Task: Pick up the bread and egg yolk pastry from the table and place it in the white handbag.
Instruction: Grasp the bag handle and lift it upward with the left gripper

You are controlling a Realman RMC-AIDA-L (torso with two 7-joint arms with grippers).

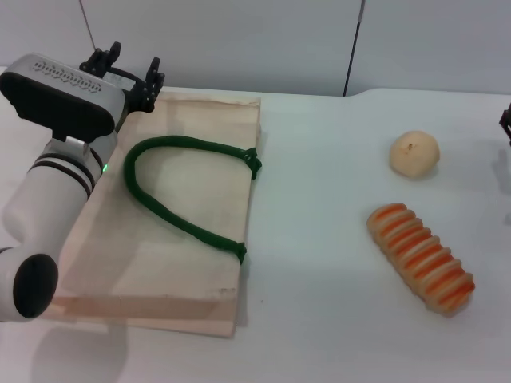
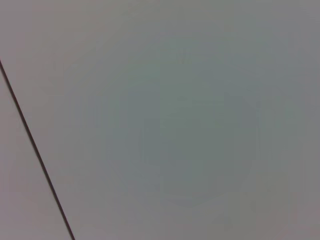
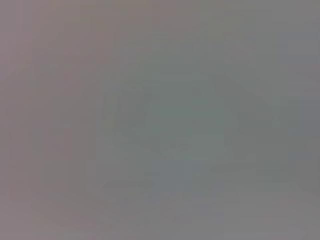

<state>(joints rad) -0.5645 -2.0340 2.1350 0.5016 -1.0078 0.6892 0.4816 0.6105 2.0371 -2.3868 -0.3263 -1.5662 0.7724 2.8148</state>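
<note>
1. White handbag [image 1: 172, 231] flat along the table's [image 1: 319, 239] left side, green handle [image 1: 180, 191] on top.
2. Egg yolk pastry [image 1: 414, 154] near the right edge; bread [image 1: 421, 257] just nearer, apart.
3. Left pincer [image 1: 128, 68] over the bag's far corner, fingers spread, empty.
4. Right pincer [image 1: 506, 120] at the right edge, state unclear.

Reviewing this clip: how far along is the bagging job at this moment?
Nothing looks done yet. The bread and the egg yolk pastry both lie on the table, apart from the white handbag, which lies flat. In hand: nothing; the left claw sits open over the bag's far corner, holding nothing. The right claw barely shows at the table's edge. Both picks and both placements remain.
</note>
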